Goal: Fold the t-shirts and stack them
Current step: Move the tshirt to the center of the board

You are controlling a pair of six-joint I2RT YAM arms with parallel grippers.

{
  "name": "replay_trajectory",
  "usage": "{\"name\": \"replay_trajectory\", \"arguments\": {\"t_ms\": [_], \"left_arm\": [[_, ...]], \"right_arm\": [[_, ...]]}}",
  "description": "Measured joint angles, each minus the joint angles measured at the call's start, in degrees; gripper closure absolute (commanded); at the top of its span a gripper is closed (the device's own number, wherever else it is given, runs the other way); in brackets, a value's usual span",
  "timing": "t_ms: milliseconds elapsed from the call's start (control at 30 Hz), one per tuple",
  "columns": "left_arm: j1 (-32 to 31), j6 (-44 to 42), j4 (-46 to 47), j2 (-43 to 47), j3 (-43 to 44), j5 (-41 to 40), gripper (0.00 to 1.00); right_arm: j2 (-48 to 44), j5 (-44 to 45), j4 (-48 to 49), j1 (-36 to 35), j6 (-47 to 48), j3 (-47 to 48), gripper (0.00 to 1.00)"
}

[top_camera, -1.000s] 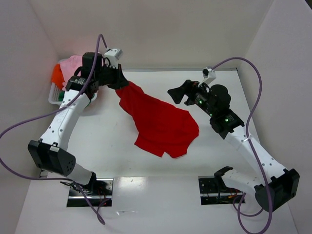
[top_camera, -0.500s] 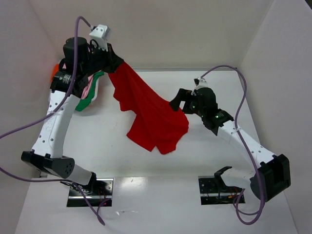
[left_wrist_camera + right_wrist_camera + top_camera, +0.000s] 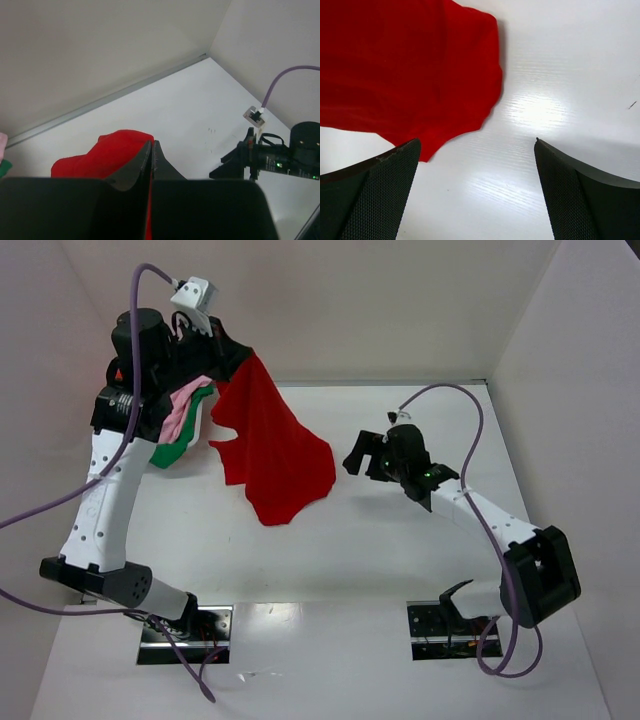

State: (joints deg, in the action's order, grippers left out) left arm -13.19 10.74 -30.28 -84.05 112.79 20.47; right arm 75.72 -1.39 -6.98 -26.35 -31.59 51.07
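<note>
My left gripper [image 3: 235, 358] is shut on the top edge of the bright red t-shirt [image 3: 270, 455] and holds it high at the back left, so the shirt hangs down over the table. In the left wrist view red cloth [image 3: 107, 157] shows between and below the shut jaws. My right gripper [image 3: 354, 457] is open and empty, just right of the shirt's lower edge; its view shows the red shirt [image 3: 405, 65] lying ahead at upper left. The pink [image 3: 185, 405] and green [image 3: 178, 448] t-shirts hang at the left arm; a bit of orange [image 3: 117, 371] shows behind it.
White walls close off the table at the back and both sides. The right arm's forearm [image 3: 480, 515] stretches across the right half of the table. Two metal base plates [image 3: 185, 632] sit at the near edge.
My left gripper has lifted the red shirt higher, pulling its lower part off the table. My right gripper has moved down toward the shirt's edge.
</note>
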Motion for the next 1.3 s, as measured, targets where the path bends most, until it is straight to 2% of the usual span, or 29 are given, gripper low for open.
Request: {"name": "replay_trajectory", "arguments": {"t_ms": [333, 433, 933, 1067, 1300], "left_arm": [[0.0, 0.0, -1.4, 6.3, -10.9, 1.8, 1.00], [0.0, -0.1, -1.8, 7.9, -12.7, 1.1, 1.00], [0.0, -0.1, -2.4, 9.7, -16.5, -2.6, 1.00], [0.0, -0.3, -2.5, 9.8, -16.5, -3.5, 1.00], [0.0, -0.5, -2.8, 11.1, -17.0, -5.7, 1.00]], "right_arm": [[13.7, -3.5, 4.0, -0.2, -0.5, 3.5, 0.01], [17.5, -3.5, 4.5, -0.6, -0.5, 5.6, 0.03], [30.6, -0.9, 4.3, -2.3, 0.6, 14.8, 0.16], [32.6, -0.7, 4.2, -2.3, 0.8, 16.7, 0.23], [35.1, -1.0, 4.3, -2.7, 1.0, 17.7, 0.28]]}}
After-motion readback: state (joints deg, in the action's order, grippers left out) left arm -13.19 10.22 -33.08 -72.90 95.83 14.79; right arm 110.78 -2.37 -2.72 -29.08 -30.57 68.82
